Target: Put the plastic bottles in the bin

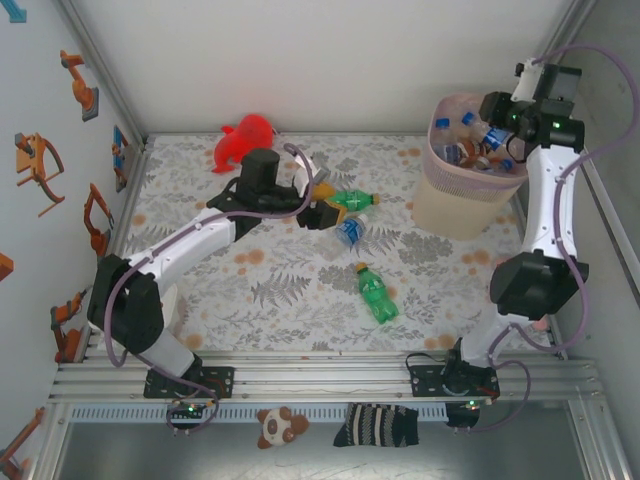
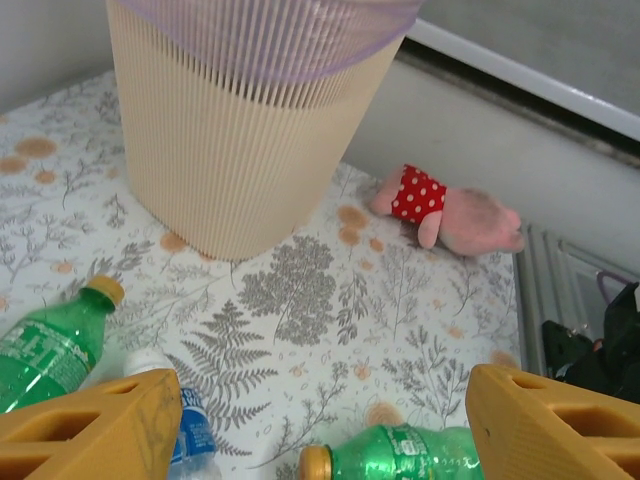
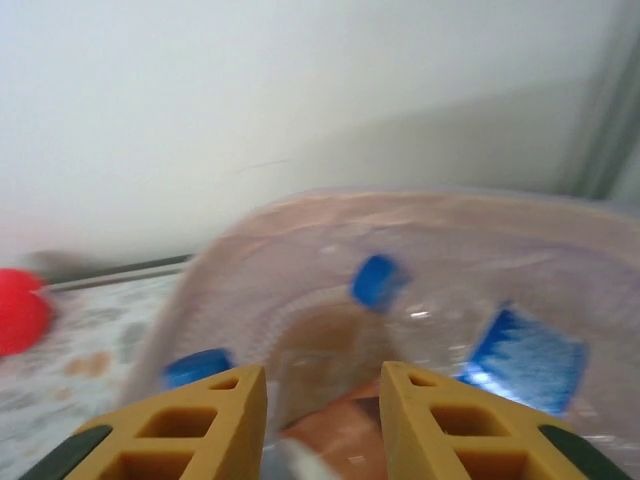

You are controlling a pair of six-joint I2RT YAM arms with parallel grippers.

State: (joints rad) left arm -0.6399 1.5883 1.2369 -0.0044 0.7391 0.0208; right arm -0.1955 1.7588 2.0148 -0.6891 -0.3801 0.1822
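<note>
Left gripper (image 1: pixel 326 203) hangs wide open over the plastic bottles (image 1: pixel 350 232) mid-frame, ready to grab one for the bin (image 1: pixel 450 212).

My left arm stretches low and far toward the middle, its left gripper (image 2: pixel 322 395) spread wide open, while my right arm rises folded at the far right, its right gripper (image 3: pixel 320 385) tilted downward with fingers only narrowly parted.
</note>
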